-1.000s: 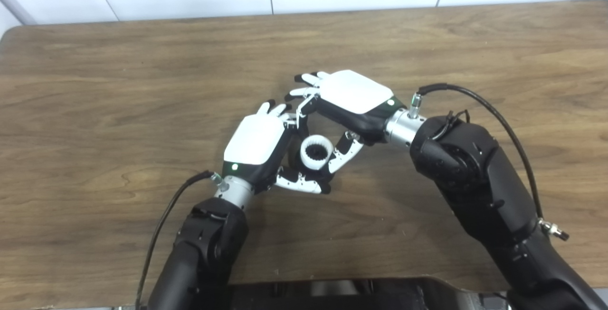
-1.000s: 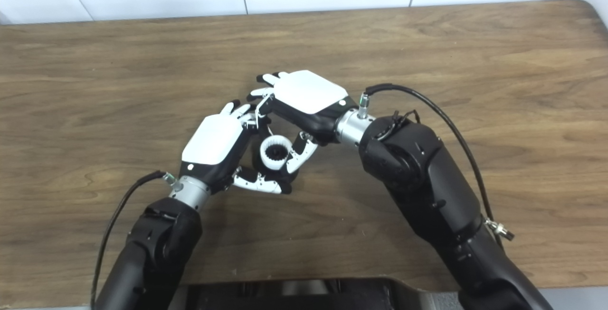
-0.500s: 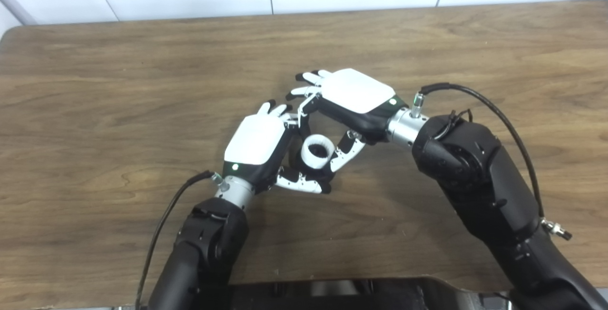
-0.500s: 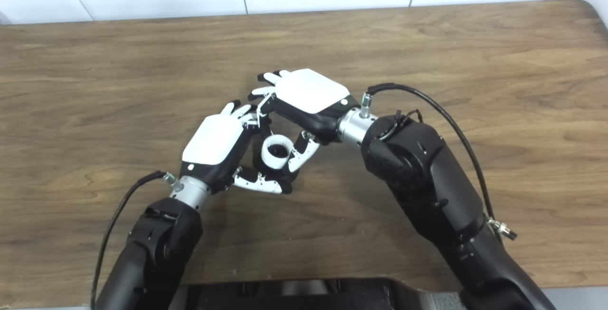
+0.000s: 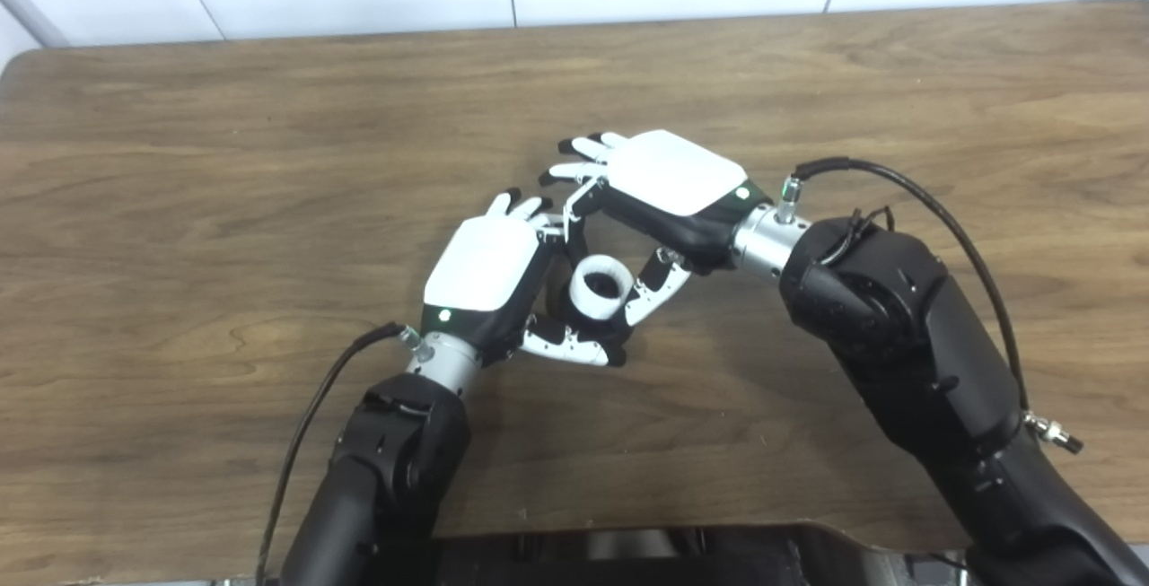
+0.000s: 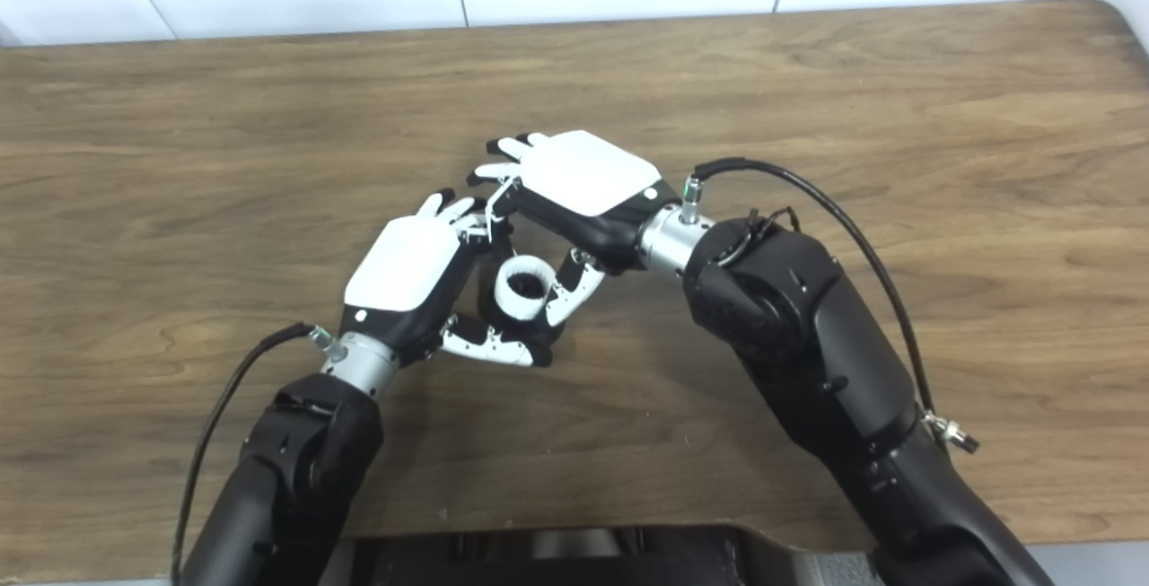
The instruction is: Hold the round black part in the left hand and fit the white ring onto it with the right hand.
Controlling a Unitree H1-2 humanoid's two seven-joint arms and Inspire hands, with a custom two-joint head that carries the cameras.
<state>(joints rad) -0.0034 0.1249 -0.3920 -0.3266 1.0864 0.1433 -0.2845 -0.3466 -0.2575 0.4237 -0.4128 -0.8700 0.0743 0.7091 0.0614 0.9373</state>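
Small white plastic ring (image 5: pixel 599 286), tilted, dark opening facing up-right, sitting on round black part (image 6: pixel 499 302) at table centre, between both hands. Black part mostly hidden; R-eye view shows a bit more of it at ring's left. Left hand (image 5: pixel 489 274) curled around black part, thumb beneath. Right hand (image 5: pixel 669 180) narrowed, thumb and fingers touching ring. Brown wood-grain table (image 5: pixel 179 164) underneath.

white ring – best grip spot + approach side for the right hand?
Take the white ring by its outer wall, thumb and fingers on opposite sides, coming from the right and above. Its open face tilts up toward the camera, and the left hand blocks the left and underside. The right hand already has fingers at its right side.
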